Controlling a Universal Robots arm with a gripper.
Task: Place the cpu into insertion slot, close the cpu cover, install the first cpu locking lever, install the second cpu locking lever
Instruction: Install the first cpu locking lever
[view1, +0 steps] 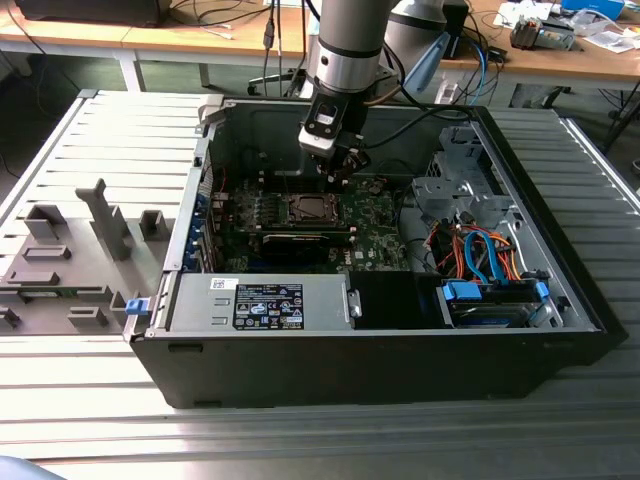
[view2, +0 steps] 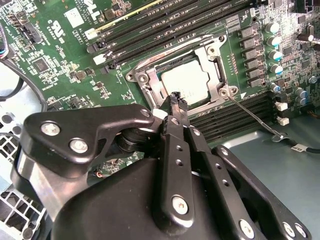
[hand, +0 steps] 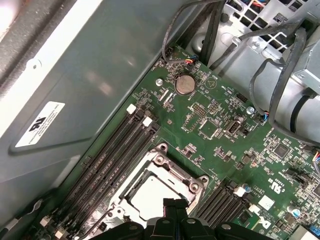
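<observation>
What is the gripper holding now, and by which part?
Nothing, as far as it shows: the gripper is shut with nothing between its fingers, its tip by the edge of the cpu cover.

The exterior view looks down from some way off on the whole open computer case (view1: 400, 360), while both wrist views sit close above its green board (hand: 220, 115), sharing the cpu (view2: 186, 82), seemingly from opposite sides.

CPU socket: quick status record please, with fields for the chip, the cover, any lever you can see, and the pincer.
cpu: lies flat in the frame opening, silver top showing
cpu cover: down, framing the chip
lever: one wire lever juts away from the cover's corner, apparently not latched
pincer: shut, holding nothing, tips at the cover's edge; contact unclear
</observation>
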